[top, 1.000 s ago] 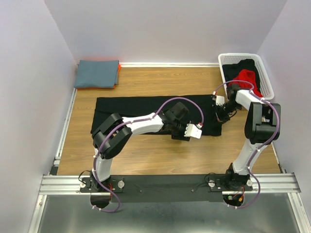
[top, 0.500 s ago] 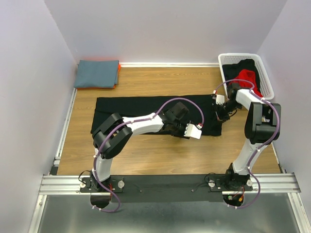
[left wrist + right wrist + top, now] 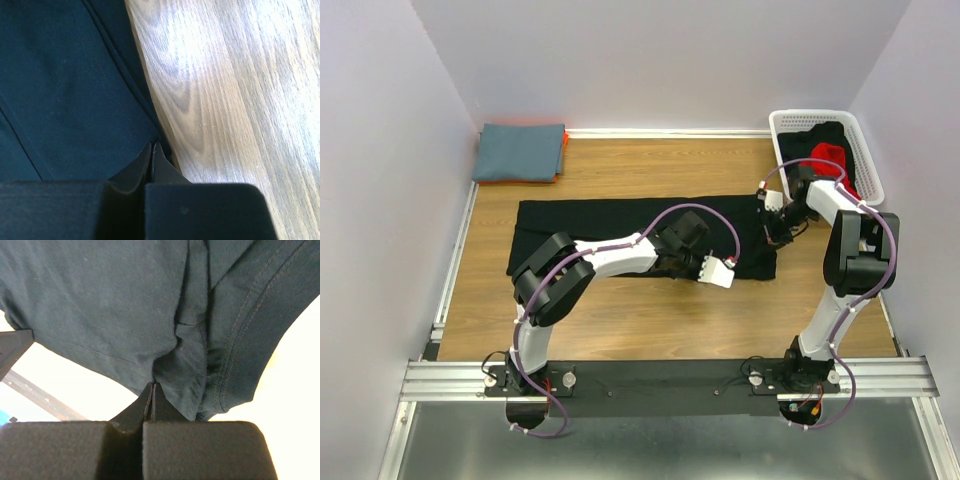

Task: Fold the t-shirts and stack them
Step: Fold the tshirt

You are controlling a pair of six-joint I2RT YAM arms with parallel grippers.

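A large black t-shirt (image 3: 610,228) lies spread across the middle of the wooden table. My left gripper (image 3: 704,270) sits at the shirt's near edge. In the left wrist view its jaws (image 3: 151,146) are closed tip to tip on the hem of the black t-shirt (image 3: 65,85), beside bare wood. My right gripper (image 3: 774,227) is at the shirt's right end. The right wrist view shows that gripper (image 3: 152,386) shut on a bunched fold of the black t-shirt (image 3: 110,305), whose cloth is raised off the table.
A folded slate-blue t-shirt (image 3: 520,150) lies on an orange one (image 3: 561,160) in the back left corner. The white mesh basket (image 3: 782,128) at the back right holds a red t-shirt (image 3: 828,160) and dark cloth. Walls close in left, right and behind.
My left gripper has closed at the shirt's near hem. The right gripper has drawn its end of the shirt slightly toward the back.
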